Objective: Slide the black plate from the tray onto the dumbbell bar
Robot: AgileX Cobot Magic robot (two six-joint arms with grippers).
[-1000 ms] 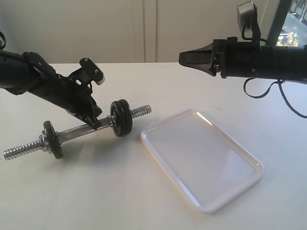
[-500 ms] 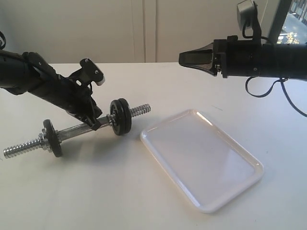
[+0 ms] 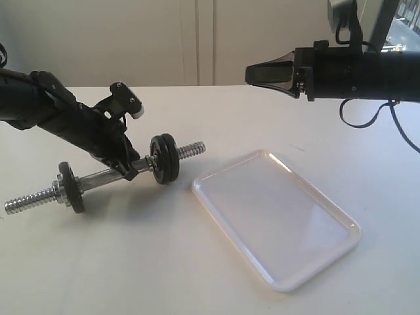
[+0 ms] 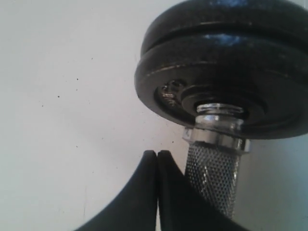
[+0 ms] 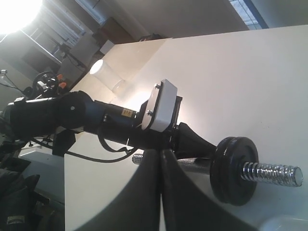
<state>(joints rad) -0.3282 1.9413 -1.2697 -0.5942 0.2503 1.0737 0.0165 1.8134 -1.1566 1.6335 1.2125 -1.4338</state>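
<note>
"Two discs sit pressed together on the end of the dumbbell bar (image 3: 105, 177) nearer the tray (image 3: 275, 210), and the tray holds nothing. Is the sliding step done?"

"I judge it so. The black plate (image 3: 169, 164) is, I take it, the outer of that pair, with the threaded end poking out past it. A single disc (image 3: 71, 188) sits toward the bar's other end."

"And the grippers?"

"Both have their jaws pressed together and hold nothing. The left gripper (image 4: 157, 154) has its tip beside the knurled middle, close to the pair, not around the bar. The right gripper (image 3: 249, 71) hangs high above the table (image 3: 197, 275), well apart from everything."

"Next move?"

"Lift the left arm clear without nudging the bar, which could roll. Then check that the plate sits flush against its neighbour."
</note>
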